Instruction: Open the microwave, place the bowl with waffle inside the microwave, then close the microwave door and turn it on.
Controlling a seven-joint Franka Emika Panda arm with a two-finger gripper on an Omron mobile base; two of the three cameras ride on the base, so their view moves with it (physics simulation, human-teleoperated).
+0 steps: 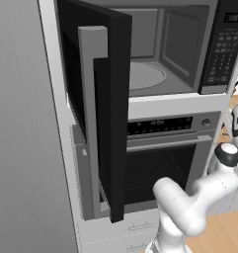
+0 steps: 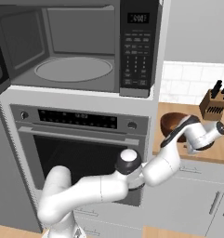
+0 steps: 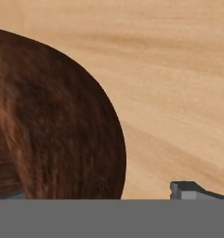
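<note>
Now I'm hovering the hand, fingers spread wide and gripping nothing, right at the bowl on the worktop; its rim is lying just microwave-side of my fingertips.

The bowl is partly hidden behind the arm; its contents cannot be determined. In the hand view, the bowl is cut off at the left edge. Keypad labels are too small to read.

Microwave display digits blurred; keypad labels unreadable.
</note>
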